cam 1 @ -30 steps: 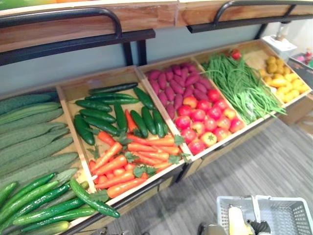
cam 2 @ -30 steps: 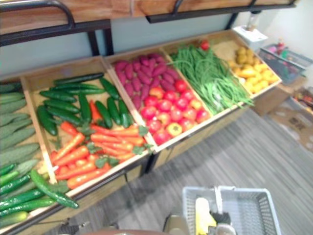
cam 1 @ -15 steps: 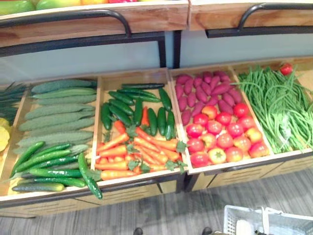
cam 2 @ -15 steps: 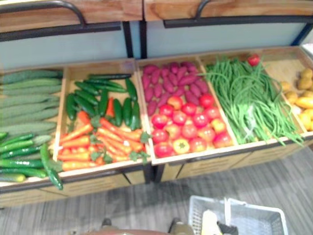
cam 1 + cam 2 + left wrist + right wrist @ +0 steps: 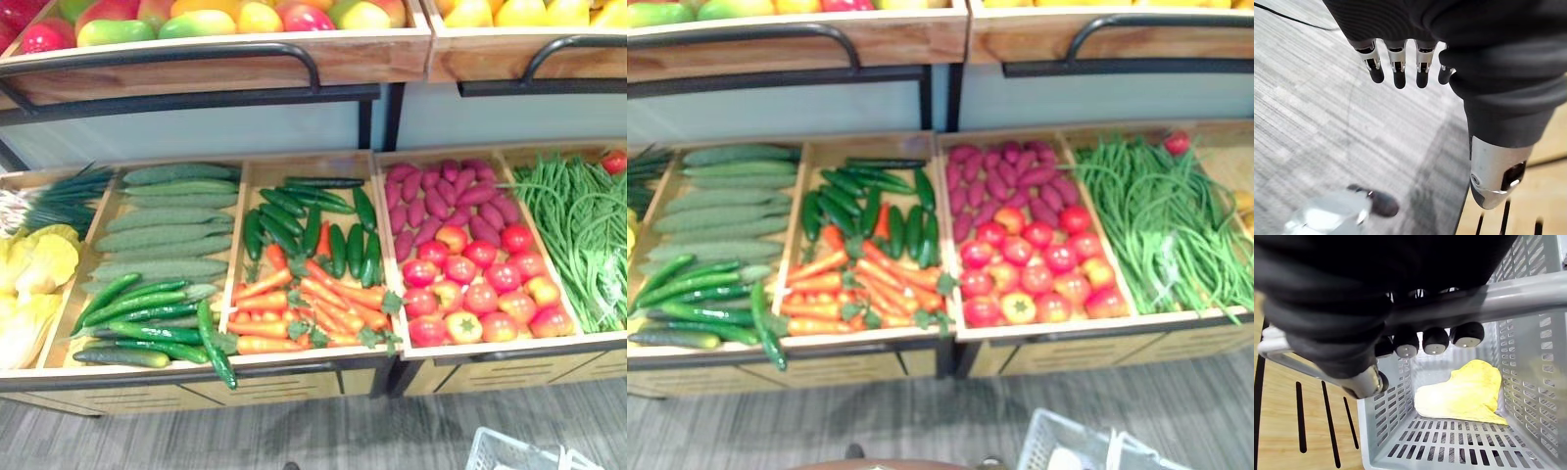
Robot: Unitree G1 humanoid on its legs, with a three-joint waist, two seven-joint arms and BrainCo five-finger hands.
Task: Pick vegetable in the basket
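Observation:
A pale grey slotted basket (image 5: 1528, 362) hangs from my right hand (image 5: 1435, 340), whose fingers are curled round its handle (image 5: 1530, 289). One yellow leafy vegetable (image 5: 1469, 391) lies on the basket's floor. The basket's rim (image 5: 514, 452) peeks in at the lower right of the eye views. Ahead, a wooden stand (image 5: 294, 377) holds carrots (image 5: 304, 308), dark cucumbers (image 5: 313, 220), long pale cucumbers (image 5: 167, 225), tomatoes (image 5: 480, 284), purple sweet potatoes (image 5: 446, 196) and green beans (image 5: 588, 225). My left hand (image 5: 1396, 63) hangs over the grey carpet with straight fingers and holds nothing.
Yellow cabbages (image 5: 29, 284) and green onions (image 5: 59, 191) fill the stand's far left. An upper shelf (image 5: 225, 59) with fruit and a black rail overhangs the back of the crates. Grey carpet (image 5: 294, 436) runs along the stand's front.
The camera has swung left and up, so the stand now faces me square on and the basket has dropped to the picture's lower edge. The produce itself has not moved.

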